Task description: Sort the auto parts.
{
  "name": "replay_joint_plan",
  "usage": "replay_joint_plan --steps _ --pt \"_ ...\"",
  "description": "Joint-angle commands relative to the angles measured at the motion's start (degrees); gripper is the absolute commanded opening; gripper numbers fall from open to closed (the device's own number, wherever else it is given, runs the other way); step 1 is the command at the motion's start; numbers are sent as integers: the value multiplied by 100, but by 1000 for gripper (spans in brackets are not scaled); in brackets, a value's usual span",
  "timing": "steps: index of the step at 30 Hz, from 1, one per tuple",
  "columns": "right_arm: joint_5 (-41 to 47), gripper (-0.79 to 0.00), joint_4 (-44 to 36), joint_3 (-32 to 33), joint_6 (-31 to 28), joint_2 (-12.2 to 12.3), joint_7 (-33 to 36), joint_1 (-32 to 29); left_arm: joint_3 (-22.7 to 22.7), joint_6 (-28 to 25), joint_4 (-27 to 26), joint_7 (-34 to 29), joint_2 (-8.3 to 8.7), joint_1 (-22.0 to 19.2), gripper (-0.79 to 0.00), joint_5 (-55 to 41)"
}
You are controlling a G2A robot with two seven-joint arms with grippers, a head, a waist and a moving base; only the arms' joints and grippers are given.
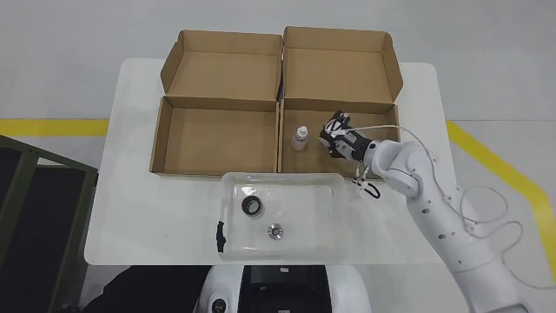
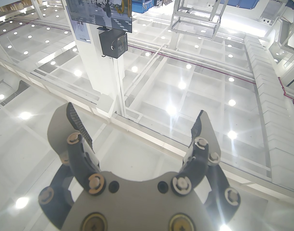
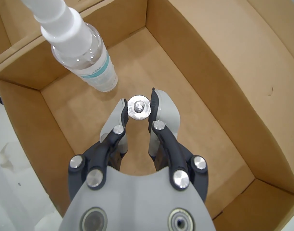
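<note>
On the white table [image 1: 130, 209]: two open cardboard boxes side by side, lids folded back, left box [image 1: 213, 139] and right box [image 1: 314, 162] [image 3: 233, 49]. Just in front of them, nearer the robot, a clear tray [image 1: 308, 217].

Reaching into the right box from the robot's right side: the right gripper [image 1: 334, 130] [image 3: 138, 102], closed on a metal disc part [image 3: 138, 107], one finger pad pressed to each side of its rim. Flat, round, silver, with a small bolt head at its middle; held over the box floor, whether touching it cannot be told.

Near the gripper, upright on the same box floor by the wall shared with the left box: a small clear bottle [image 1: 300, 138] [image 3: 89, 58] with a white cap, apart from the fingers.

Spread wide and pointed up at the ceiling: the left gripper [image 2: 135, 108].

In the tray: a black ring part [image 1: 252, 206], a smaller silver part [image 1: 275, 231] nearby, and a thin black piece [image 1: 221, 236] at the tray's left edge.
</note>
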Motion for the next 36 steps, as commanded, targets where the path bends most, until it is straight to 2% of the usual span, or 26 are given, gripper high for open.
replay_joint_plan --steps 1,5,6,7,9,11,16,18,19,21,29,36 --pt "5 -782 59 -35 -7 -10 17 26 0 0 0 0 0 0 0 0" --pt "16 -686 164 -95 -6 -31 13 77 0 0 0 0 0 0 0 0" --pt "22 -613 180 -103 -6 -35 13 86 0 0 0 0 0 0 0 0" --pt "37 -502 195 -107 -1 -38 8 91 0 0 0 0 0 0 0 0" --pt "42 -409 211 -112 -1 -42 2 97 0 0 0 0 0 0 0 0" --pt "48 -280 224 -107 -5 -43 -4 92 0 0 0 0 0 0 0 0" --pt "122 -231 63 3 -79 -20 -106 3 0 0 0 0 0 0 0 0" --pt "179 -132 -98 110 -114 3 -178 -91 0 0 0 0 0 0 0 0" --pt "201 -111 -199 172 -139 19 -213 -148 0 0 0 0 0 0 0 0" --pt "209 0 -442 310 -176 54 -265 -283 0 0 0 0 0 0 0 0" --pt "168 0 -1699 823 -424 203 -236 -1026 0 0 0 0 0 0 0 0" --pt "-16 0 -2728 1026 -702 305 -153 -1774 0 0 0 0 0 0 0 0"
